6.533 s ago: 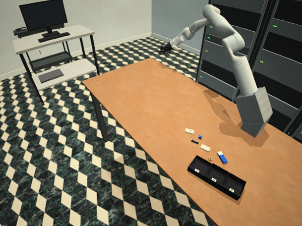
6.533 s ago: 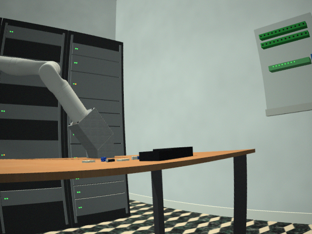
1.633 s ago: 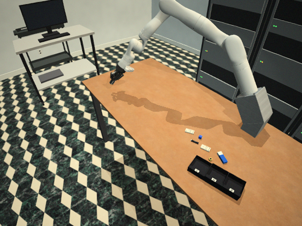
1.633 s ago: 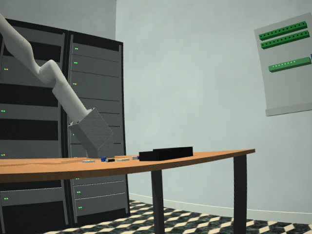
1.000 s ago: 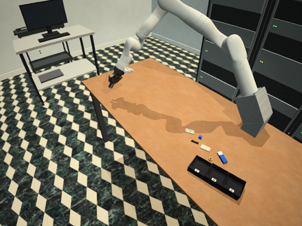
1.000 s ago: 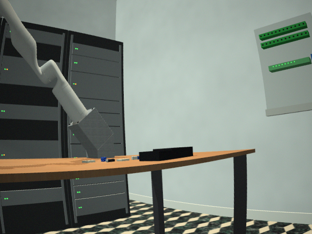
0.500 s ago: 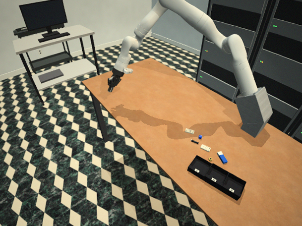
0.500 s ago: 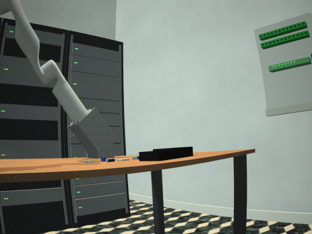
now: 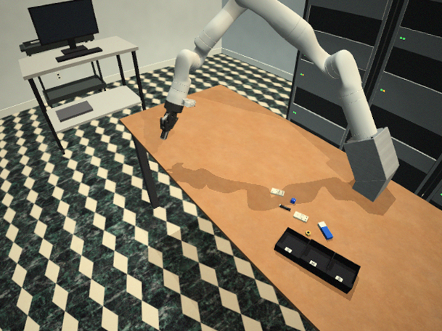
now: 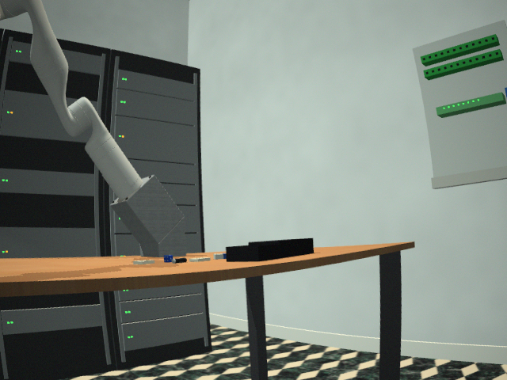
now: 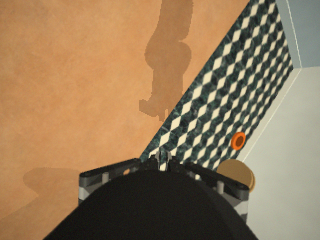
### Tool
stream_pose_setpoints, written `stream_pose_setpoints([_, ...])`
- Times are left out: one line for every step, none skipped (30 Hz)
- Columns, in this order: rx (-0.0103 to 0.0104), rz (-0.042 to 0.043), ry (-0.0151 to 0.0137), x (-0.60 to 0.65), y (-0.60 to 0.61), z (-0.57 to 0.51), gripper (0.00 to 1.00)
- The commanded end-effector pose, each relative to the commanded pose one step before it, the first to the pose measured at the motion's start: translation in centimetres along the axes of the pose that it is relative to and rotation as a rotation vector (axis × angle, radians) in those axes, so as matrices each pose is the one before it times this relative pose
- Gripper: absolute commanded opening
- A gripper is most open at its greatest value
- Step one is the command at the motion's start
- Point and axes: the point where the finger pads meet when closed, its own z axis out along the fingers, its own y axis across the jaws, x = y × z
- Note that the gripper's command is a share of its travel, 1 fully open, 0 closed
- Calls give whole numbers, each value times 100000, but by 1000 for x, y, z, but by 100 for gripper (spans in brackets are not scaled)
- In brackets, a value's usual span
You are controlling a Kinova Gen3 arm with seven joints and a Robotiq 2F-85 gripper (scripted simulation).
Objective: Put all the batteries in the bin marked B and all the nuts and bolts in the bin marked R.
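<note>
My gripper (image 9: 164, 136) hangs over the table's far left corner, far from all the objects, with its fingers shut and nothing visible between them; the wrist view (image 11: 163, 159) shows the fingertips together over the table edge. A small black battery (image 9: 284, 207) lies on the table and also shows in the exterior view (image 10: 179, 260). A brass nut (image 9: 308, 232) lies just behind the black row of three labelled bins (image 9: 316, 259), which stands near the front edge (image 10: 270, 249). I cannot read the bin labels.
Two white dominoes (image 9: 277, 191) (image 9: 300, 216), a blue die (image 9: 293, 200) and a blue-and-white eraser (image 9: 325, 229) lie near the battery. The arm's grey base (image 9: 371, 165) stands behind them. Server racks line the back; a computer stand (image 9: 77, 80) is off to the left.
</note>
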Motion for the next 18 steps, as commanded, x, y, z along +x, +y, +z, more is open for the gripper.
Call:
stream_pose_setpoints([-1625, -2262, 1202, 567, 2447, -423, 9])
stream_pose_setpoints([-2, 0, 4, 484, 671, -93, 9])
stream_pose_setpoints([-2, 0, 3, 485, 671, -94, 9])
stream_pose_setpoints([0, 0, 0, 0, 0, 0, 9])
stream_pose_setpoints([0, 0, 0, 0, 0, 0, 9])
stream_pose_setpoints([0, 1, 3, 392, 546, -77, 9])
stream_pose_setpoints([1, 0, 0, 0, 1, 0, 9])
stream_pose_setpoints([1, 0, 0, 0, 1, -1, 9])
stream_pose_setpoints([-1151, -3352, 3524, 528, 632, -159, 9])
stream_pose_setpoints([-1151, -3352, 3529, 500, 652, -129, 9])
stream_pose_setpoints([-305, -885, 931, 496, 667, -105, 9])
stream_pose_setpoints([-2, 0, 5, 479, 671, -94, 9])
stream_pose_setpoints([-2, 0, 4, 482, 671, -95, 9])
stream_pose_setpoints([-2, 0, 3, 484, 671, -96, 9])
stream_pose_setpoints([-1, 0, 3, 431, 598, -86, 9])
stream_pose_setpoints([1, 0, 0, 0, 2, -1, 9])
stream_pose_setpoints([1, 0, 0, 0, 1, -1, 9])
stream_pose_setpoints([0, 0, 0, 0, 1, 0, 9])
